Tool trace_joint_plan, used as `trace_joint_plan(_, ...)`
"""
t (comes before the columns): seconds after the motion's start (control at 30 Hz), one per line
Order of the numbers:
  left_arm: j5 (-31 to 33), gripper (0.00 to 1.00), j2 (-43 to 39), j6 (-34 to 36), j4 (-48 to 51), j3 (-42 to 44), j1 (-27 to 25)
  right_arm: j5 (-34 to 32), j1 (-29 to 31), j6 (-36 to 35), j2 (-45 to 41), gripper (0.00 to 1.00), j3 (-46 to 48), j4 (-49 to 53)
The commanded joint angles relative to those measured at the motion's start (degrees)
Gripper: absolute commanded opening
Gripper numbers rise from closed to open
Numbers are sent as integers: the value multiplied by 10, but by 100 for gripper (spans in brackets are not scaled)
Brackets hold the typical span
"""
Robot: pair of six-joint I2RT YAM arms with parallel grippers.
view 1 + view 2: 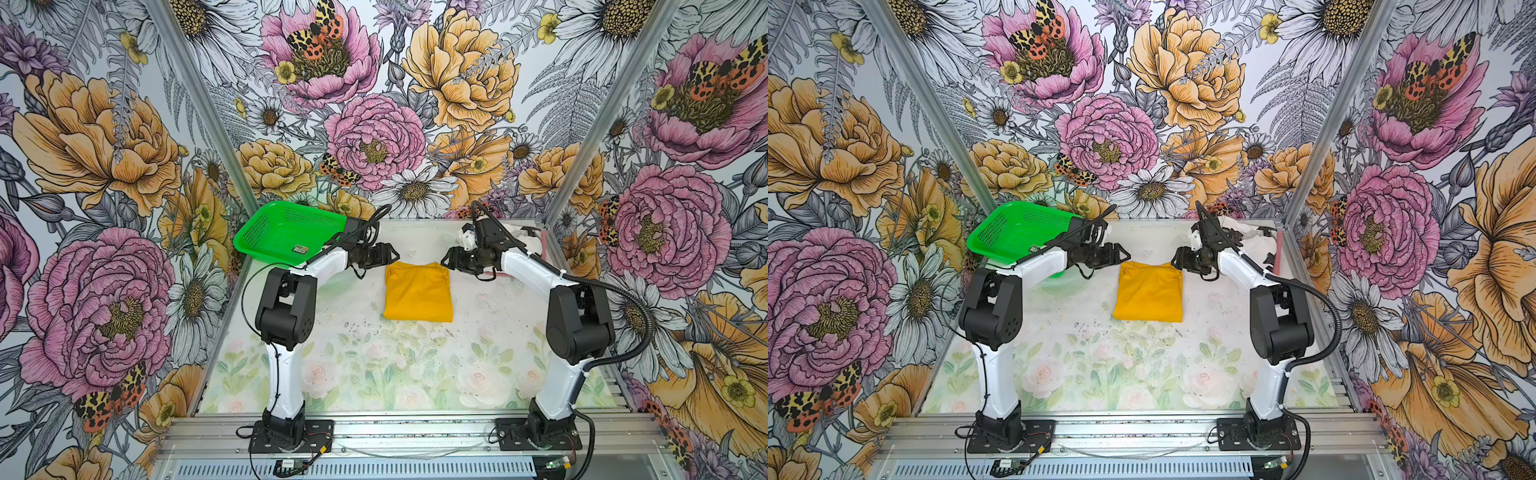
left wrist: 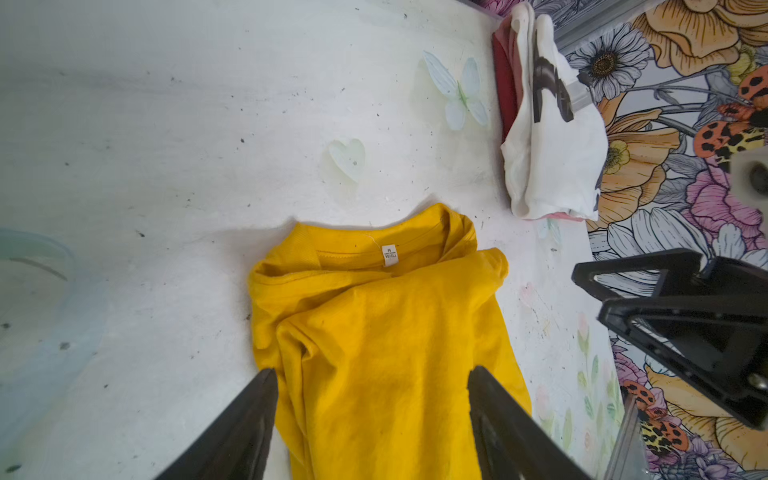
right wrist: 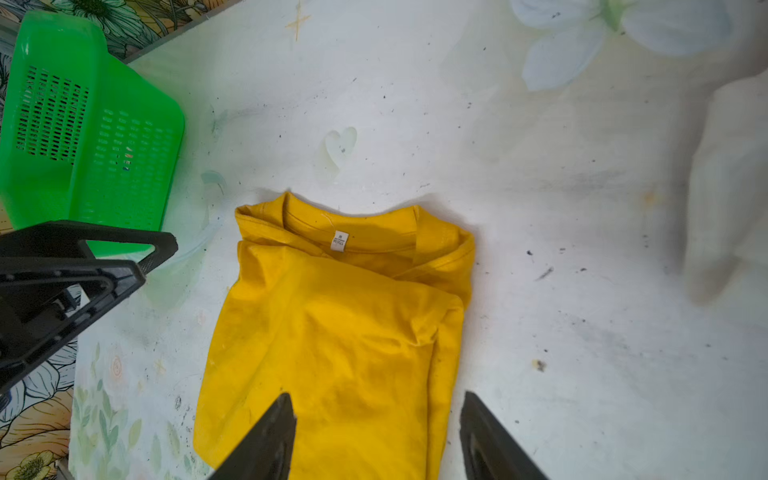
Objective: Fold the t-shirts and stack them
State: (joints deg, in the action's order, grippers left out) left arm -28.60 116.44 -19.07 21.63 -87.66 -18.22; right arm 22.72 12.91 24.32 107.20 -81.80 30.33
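The mustard-yellow t-shirt (image 1: 417,293) (image 1: 1150,293) lies folded into a rectangle at mid-table, its collar and white neck label (image 2: 390,254) (image 3: 339,241) at the far end. My left gripper (image 1: 395,253) (image 1: 1126,254) (image 2: 372,370) hovers open just off the shirt's far left corner, holding nothing. Off the far right corner my right gripper (image 1: 444,259) (image 1: 1175,257) (image 3: 377,394) is also open and empty. A white t-shirt with black markings (image 2: 552,158) (image 1: 1254,241) sits bunched on a pink one (image 2: 505,83) at the back right.
A green mesh basket (image 1: 257,232) (image 1: 992,232) (image 3: 83,137) leans tilted in the back left corner, behind the left arm. Metal frame posts and floral walls close in the table on three sides. Both arm bases stand on the front rail.
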Motion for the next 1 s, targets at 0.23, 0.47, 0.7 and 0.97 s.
trace_joint_plan(0.23,0,99,-173,-17,-32,148,-21,43,35,-1,71,66,-26,-23)
trace_joint_plan(0.47,10,99,-242,-36,-33,230,-92,20,28,19,170,66,-104,-38)
trace_joint_plan(0.7,34,99,-265,-66,-57,299,-136,-8,12,47,234,66,-187,-36)
trace_joint_plan(0.97,44,99,-249,-73,-88,309,-129,26,7,43,200,67,-190,-37)
